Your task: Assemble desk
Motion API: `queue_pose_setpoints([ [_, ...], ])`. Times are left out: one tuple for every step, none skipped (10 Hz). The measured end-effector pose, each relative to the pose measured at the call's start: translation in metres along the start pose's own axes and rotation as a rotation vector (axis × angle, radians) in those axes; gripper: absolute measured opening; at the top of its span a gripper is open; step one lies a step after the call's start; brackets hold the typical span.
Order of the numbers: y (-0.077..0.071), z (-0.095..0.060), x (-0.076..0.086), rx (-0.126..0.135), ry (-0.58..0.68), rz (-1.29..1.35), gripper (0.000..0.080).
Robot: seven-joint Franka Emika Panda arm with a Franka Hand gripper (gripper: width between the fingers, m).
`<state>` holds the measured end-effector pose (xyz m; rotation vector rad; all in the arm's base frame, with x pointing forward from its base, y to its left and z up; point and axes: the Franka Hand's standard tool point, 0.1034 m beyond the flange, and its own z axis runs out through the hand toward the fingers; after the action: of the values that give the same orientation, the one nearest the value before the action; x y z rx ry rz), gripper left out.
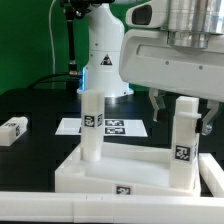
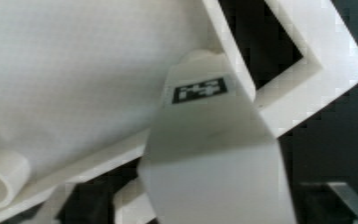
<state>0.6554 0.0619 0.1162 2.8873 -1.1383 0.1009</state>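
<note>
A: Looking at the tabletop (image 1: 120, 172) first: it lies upside down in the near centre, rim up, spanning most of the exterior view. Three legs stand in it: one (image 1: 92, 128) at its left, two (image 1: 184, 138) at its right, one behind the other, all upright, long axis vertical, visible tags facing the camera.

B: Other parts?

A: One loose leg (image 1: 14, 129) lies flat on the table (image 1: 40, 105) at far left, well apart from the tabletop. Marker board (image 1: 115, 127) lies behind the tabletop. Fourth leg is the one mostly hidden behind the right leg.

B: Gripper (image 1: 180, 103) vs right leg?

A: That's the key relation. Gripper hangs from above at the right, directly over that leg. Fingers (image 1: 156, 105) point down, one either side of the leg top, in line with its vertical axis. Wrist view agrees: leg (image 2: 208, 150) fills the frame centre, tag visible, with a tabletop (image 2: 87, 80) corner and round socket (image 2: 2, 182) beside it.

B: Open or closed?

A: Spread wider than the leg, as far as the exterior view shows. Can't confirm pad contact; no firm grasp visible. I'd call it open, straddling the leg.

B: Next move?

A: My judgement: either closing to twist the leg home or lifting clear. Any move should stay on the vertical axis; sideways drift could tilt the leg.
</note>
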Motion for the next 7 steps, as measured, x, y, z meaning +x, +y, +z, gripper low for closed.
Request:
queue_pose_setpoints([
  [-0.002,-0.007,-0.002,0.006,-0.001,-0.012,0.0618],
  [0.001,-0.02,-0.003,0.021,-0.002,-0.043,0.0618],
  [0.012,-0.037,-0.001,0.04,-0.005,-0.076,0.0643],
  [0.029,-0.051,0.003,0.056,-0.01,-0.091,0.0649],
  [0.043,-0.058,0.011,0.061,-0.007,-0.121,0.0649],
  [0.064,-0.059,0.025,0.058,-0.001,-0.173,0.0649],
  [0.087,-0.05,0.04,0.044,0.0,-0.198,0.0649],
])
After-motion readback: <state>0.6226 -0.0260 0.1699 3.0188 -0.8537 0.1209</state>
